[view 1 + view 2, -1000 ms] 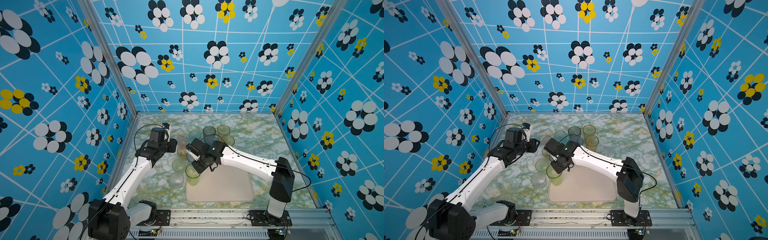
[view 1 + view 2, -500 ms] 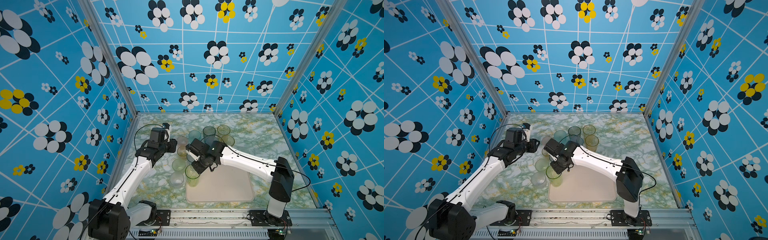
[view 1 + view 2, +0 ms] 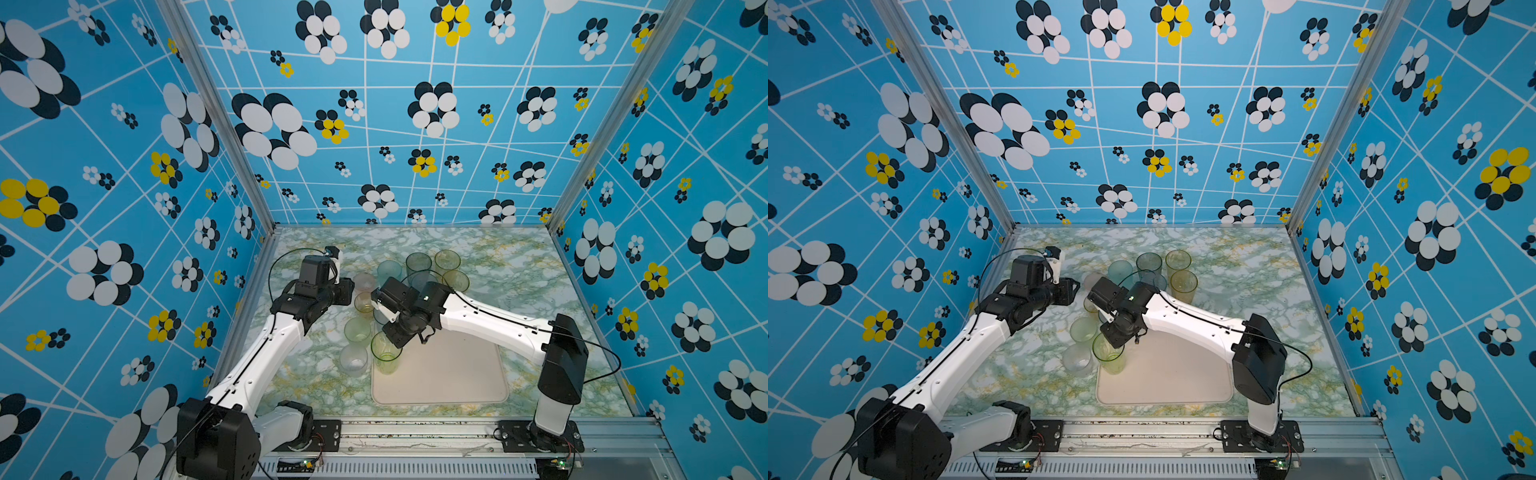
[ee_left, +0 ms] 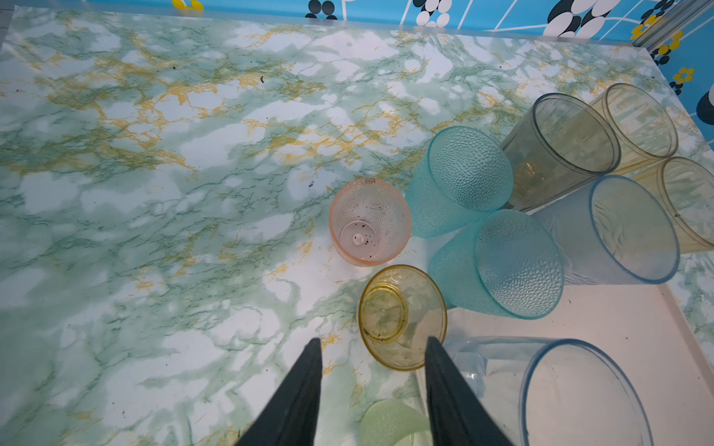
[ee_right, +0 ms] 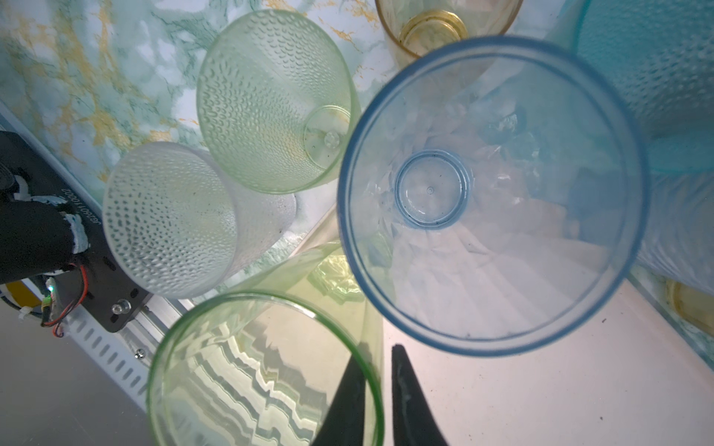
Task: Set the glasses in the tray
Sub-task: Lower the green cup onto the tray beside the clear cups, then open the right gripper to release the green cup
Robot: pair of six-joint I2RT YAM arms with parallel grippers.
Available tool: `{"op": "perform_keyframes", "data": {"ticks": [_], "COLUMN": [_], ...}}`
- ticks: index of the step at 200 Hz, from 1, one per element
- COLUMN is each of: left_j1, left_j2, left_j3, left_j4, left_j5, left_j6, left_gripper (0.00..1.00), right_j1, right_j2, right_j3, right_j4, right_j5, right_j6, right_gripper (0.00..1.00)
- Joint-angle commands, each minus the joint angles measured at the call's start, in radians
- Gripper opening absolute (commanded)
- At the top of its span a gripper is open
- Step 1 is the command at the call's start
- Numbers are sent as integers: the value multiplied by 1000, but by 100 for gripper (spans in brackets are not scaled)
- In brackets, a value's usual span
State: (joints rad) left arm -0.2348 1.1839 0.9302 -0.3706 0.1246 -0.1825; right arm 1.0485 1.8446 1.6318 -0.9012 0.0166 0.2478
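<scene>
On the tray [image 3: 457,374] corner, green glass [image 5: 251,367], right gripper [image 5: 376,353] astride its rim

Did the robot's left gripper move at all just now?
No. In a top view the left gripper hovers in the same spot beside the pink glass, as before.

Tray mostly free, left side crowded.

We see bare tray [image 3: 449,374] floor right of the tall green glass [image 3: 386,353] on its near-left corner. The right gripper [image 5: 378,353] straddles that rim, blue glass [image 5: 490,193] just beside. Other glasses [image 3: 417,262] pack the marble table [image 3: 540,291] left of and behind the tray. The left gripper [image 4: 373,339] hangs over the yellow short glass [image 4: 402,316]. The table's right side is open.
</scene>
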Motion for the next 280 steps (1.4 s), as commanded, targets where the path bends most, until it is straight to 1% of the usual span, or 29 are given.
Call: {"op": "perform_keyframes", "data": {"ticks": [1,24,76,92,107,118,280], "left_j1": [9,9,9,9,9,9,9], "left_j2": [4,4,4,3,3,3,-3], "left_j3": [15,13,15,15,15,15,15], "left_j4": [-7,-8,-7,-9,-9,-10,-12], "left_j5": [15,15,15,15,14,14,9], "left_j6": [18,18,18,20,20,20,18], "left_gripper": [45,45,45,45,45,45,45], "right_j1": [-5,-4,-5,-4,-2,-3,-1], "right_j2": [-3,-8,-16,-18,-22,-26,-109], "right_j3": [2,2,2,2,2,0,-22], "right_j4": [-8,-8,-5,-8,-13,-15,-11], "right_j5": [24,29,32,31,30,31,36], "right_j6": [-1,-2,1,1,1,2,14], "right_gripper": [14,9,8,9,16,18,20]}}
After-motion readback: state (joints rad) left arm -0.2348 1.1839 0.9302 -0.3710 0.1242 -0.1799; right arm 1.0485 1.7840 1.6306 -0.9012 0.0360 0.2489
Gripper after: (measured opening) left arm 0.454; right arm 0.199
